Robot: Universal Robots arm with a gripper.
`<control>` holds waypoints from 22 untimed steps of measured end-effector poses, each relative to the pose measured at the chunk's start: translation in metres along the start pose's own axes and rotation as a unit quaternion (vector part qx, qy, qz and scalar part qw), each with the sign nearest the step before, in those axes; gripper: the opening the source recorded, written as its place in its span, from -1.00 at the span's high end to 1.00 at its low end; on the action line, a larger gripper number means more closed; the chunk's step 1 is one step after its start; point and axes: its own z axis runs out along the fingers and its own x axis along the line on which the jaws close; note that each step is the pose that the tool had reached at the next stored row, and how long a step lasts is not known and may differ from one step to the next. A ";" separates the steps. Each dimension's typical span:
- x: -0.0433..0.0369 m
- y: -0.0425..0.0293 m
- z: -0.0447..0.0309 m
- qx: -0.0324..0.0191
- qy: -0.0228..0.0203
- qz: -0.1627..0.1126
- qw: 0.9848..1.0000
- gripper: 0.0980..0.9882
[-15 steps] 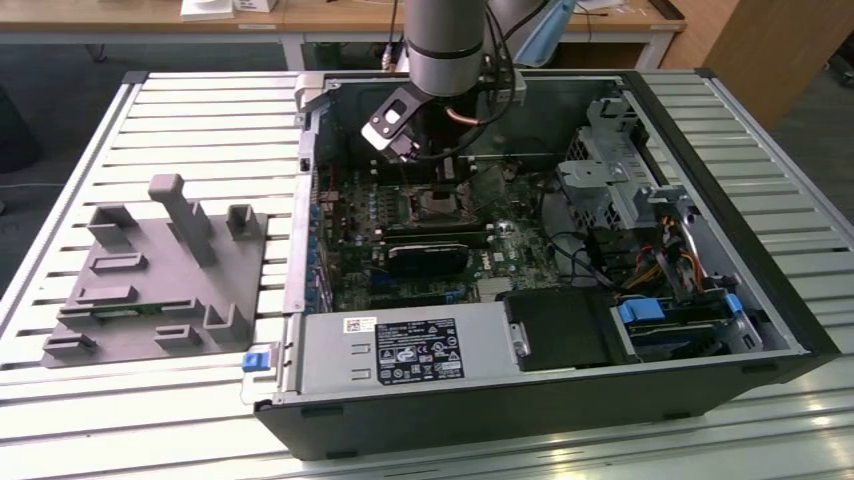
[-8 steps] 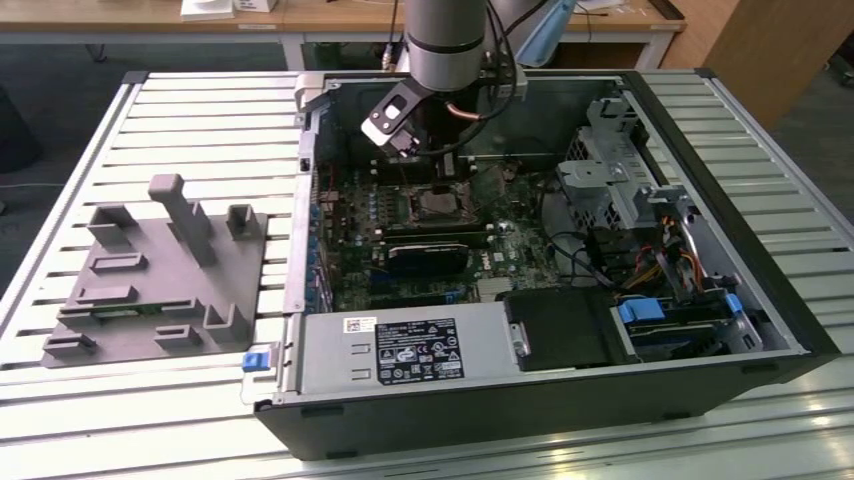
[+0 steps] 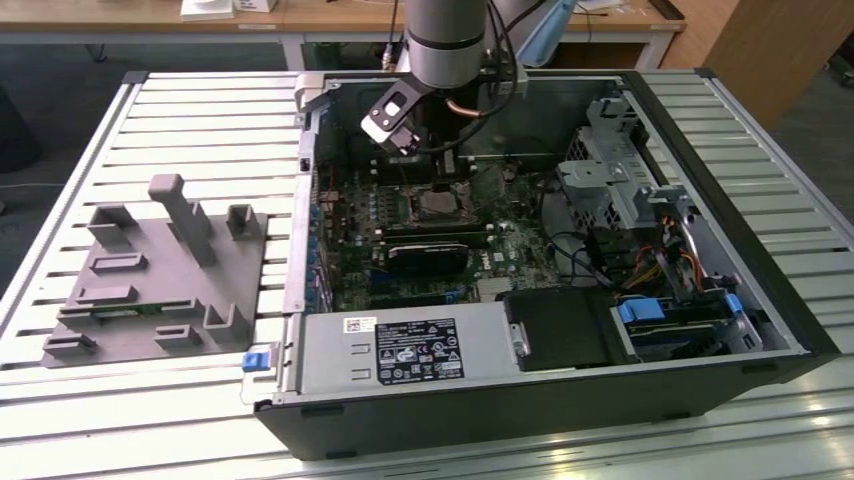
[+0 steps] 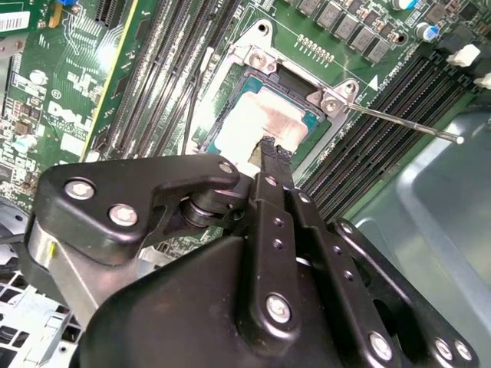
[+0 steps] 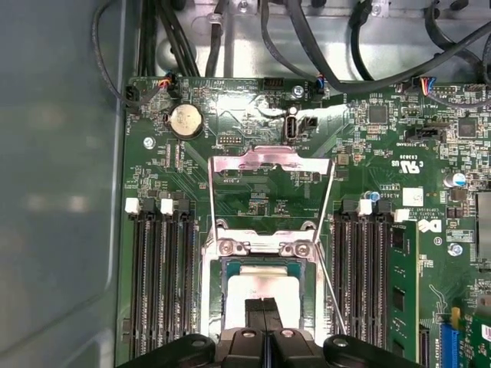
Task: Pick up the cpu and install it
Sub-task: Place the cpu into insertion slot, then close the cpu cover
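Right below fingers (image 5: 256,313): cpu (image 5: 261,285), in skt (image 5: 265,247)

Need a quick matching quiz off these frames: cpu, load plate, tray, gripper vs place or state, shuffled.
Things:
1. cpu
2. load plate
3. tray
4. gripper

Place or state:
A. outside the case, on the exterior view's left
B. swung open
C. lying in the socket
D. shut, tip right over the cpu

Pairs: 1-C, 2-B, 3-A, 4-D
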 end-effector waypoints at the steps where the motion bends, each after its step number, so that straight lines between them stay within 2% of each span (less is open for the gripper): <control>1: 0.0000 0.0000 -0.0001 0.000 0.000 0.000 1.000 0.98; 7: 0.0000 0.0002 -0.0035 0.000 0.000 0.000 1.000 0.98; 14: 0.0001 0.0007 -0.0125 0.000 0.000 0.000 1.000 0.98; 19: 0.0003 0.0013 -0.0228 0.000 0.000 0.000 1.000 0.98; 22: 0.0004 0.0019 -0.0334 0.000 0.000 0.000 1.000 0.98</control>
